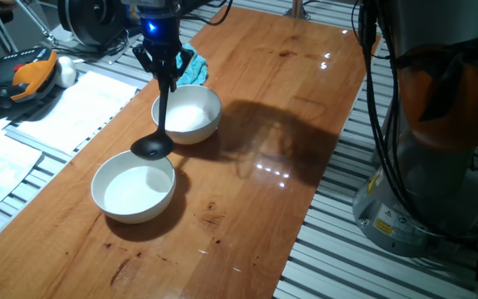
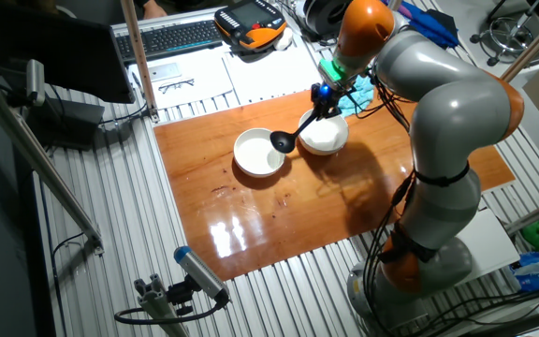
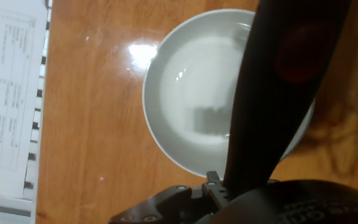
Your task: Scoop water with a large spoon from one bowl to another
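Claw point(image 1: 165, 68) hung above the far bowl point(image 1: 187, 114), fingers pinched on the top of the large spoon point(image 1: 158, 124) handle. Handle ran down from the claw toward 7 o'clock in one fixed view, crossing the far bowl's near-left rim; the black scoop hung just below it, in the gap between the two bowls, above the 1 o'clock edge of the near bowl point(image 1: 134, 190). Could not tell whether the scoop touched that rim. From the other fixed view the spoon point(image 2: 296, 132) slanted from the claw point(image 2: 323, 96) toward 8 o'clock, scoop between the bowls. Hand view: handle point(image 3: 272, 93) filled the right side, a white bowl point(image 3: 191, 93) beneath, water point(image 3: 197, 102) in it faint, with glints. Both bowls sat near each other on the wooden surface point(image 1: 247, 199). Printed papers point(image 1: 65, 108) lay at 9 o'clock of the far bowl.
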`<act>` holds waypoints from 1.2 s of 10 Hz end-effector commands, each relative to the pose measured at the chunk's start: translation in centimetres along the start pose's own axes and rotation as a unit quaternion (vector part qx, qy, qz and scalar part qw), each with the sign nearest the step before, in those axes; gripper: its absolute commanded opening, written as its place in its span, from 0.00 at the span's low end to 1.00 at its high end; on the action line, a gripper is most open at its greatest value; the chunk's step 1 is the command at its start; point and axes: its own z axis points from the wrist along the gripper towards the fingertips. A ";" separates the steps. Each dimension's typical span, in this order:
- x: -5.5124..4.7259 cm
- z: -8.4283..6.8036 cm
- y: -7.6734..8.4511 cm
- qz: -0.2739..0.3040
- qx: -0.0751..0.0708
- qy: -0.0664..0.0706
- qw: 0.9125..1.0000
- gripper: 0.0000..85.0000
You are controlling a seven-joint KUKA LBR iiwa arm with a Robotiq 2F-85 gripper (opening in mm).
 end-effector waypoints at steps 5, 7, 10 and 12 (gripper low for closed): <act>0.9 1.1 -0.3 0.020 -0.008 -0.010 1.000 0.00; 1.0 1.3 -0.3 0.022 -0.008 -0.014 1.000 0.00; 1.0 1.4 -0.3 0.026 -0.008 -0.018 0.999 0.00; 1.1 1.4 -0.3 0.025 -0.007 -0.022 0.999 0.00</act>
